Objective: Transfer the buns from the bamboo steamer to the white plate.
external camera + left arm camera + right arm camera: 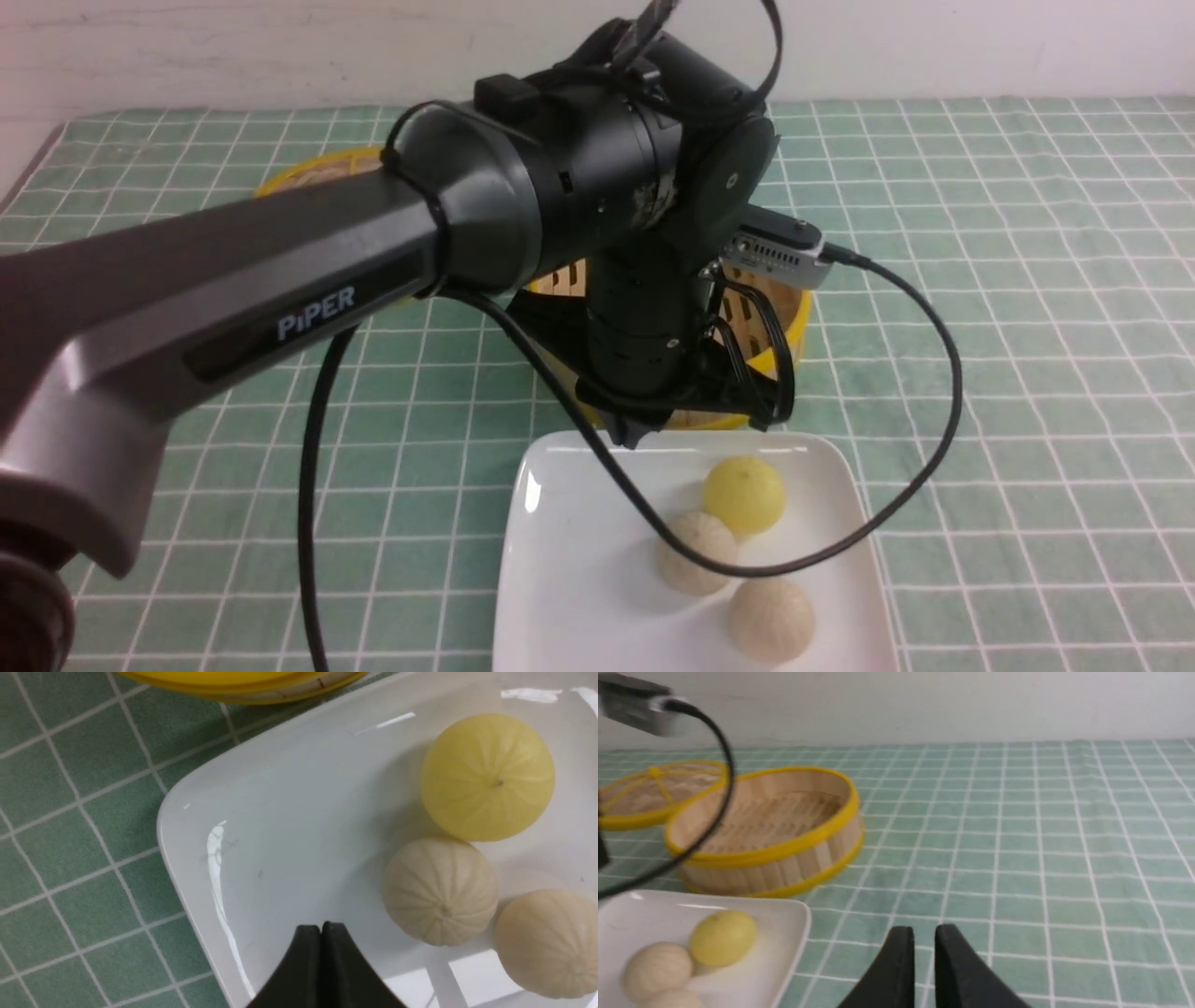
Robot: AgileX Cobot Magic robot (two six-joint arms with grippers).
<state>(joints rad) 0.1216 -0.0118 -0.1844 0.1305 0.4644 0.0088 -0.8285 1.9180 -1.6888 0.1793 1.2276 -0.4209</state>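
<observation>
Green checked cloth point(1027, 280) covers the counter up to a white wall point(934, 47), with wide bare cloth on the right. Yellow bun point(744, 494) and cream bun point(695, 553) sit together on the white plate point(579, 579), bamboo steamer point(761, 826) just behind it. Left tool point(321, 927) is pressed together over the plate's corner; right tool point(924, 934) is slightly apart, gripping nothing, over bare cloth.

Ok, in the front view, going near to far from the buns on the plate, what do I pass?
Nearest pale bun → middle pale bun → yellow bun → bamboo steamer → lid, mostly hidden behind the left arm.
</observation>
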